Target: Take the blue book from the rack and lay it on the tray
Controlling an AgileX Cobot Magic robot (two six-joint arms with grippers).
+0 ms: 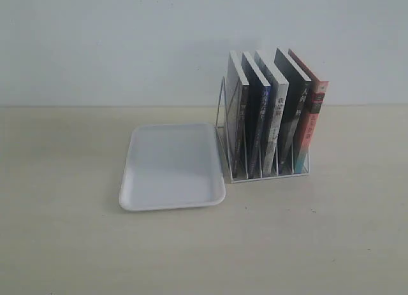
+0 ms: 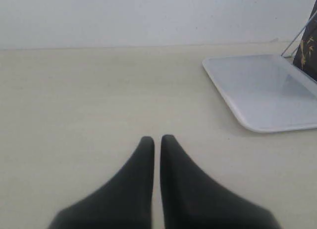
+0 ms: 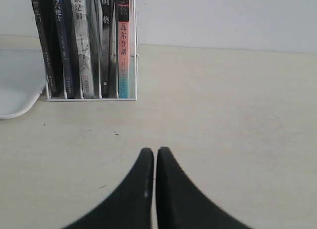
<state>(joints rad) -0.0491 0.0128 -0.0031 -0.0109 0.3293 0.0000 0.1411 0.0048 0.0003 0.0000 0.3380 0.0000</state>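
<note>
The white wire rack [image 1: 268, 178] stands right of the white tray [image 1: 172, 167] and holds several upright books. The blue book [image 1: 257, 120] is second from the left, its dark blue spine facing me; it also shows in the right wrist view as the blue book [image 3: 60, 46] in the rack [image 3: 91, 98]. Neither arm appears in the exterior view. My left gripper [image 2: 157, 138] is shut and empty above bare table, the tray [image 2: 262, 90] ahead of it to one side. My right gripper [image 3: 155, 151] is shut and empty, well short of the rack.
A black-spined book [image 1: 240, 116] stands between the blue book and the tray. A grey-spined book [image 1: 274, 120], another black one [image 1: 293, 116] and a red-spined one [image 1: 312, 123] fill the other slots. A pale wall rises behind the table.
</note>
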